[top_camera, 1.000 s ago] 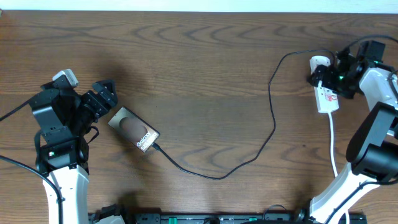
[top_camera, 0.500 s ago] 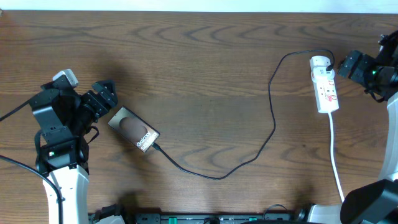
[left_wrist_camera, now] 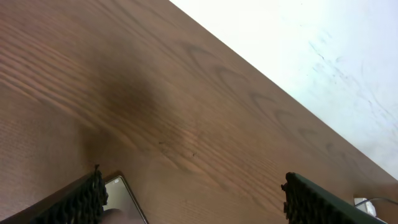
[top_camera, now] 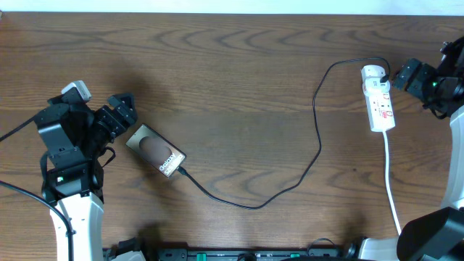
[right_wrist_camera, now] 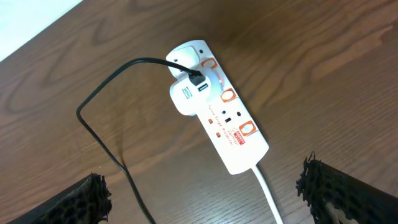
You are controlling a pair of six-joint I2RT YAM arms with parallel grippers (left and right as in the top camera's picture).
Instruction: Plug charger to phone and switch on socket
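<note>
Phone [top_camera: 155, 151]: lies flat and askew on the left side of the wooden table [top_camera: 232, 72], just beside the left gripper [top_camera: 123, 112], whose fingers stand wide apart and hold nothing. Charger [top_camera: 319, 138]: black cable running from the phone's lower end in a loose curve up to a white adapter [right_wrist_camera: 185, 98] seated in the socket [top_camera: 378, 98]. Socket: white strip at the far right, white cord [top_camera: 390, 181] trailing to the near edge; right gripper [top_camera: 402, 75] just beside it, not touching, spread and empty
</note>
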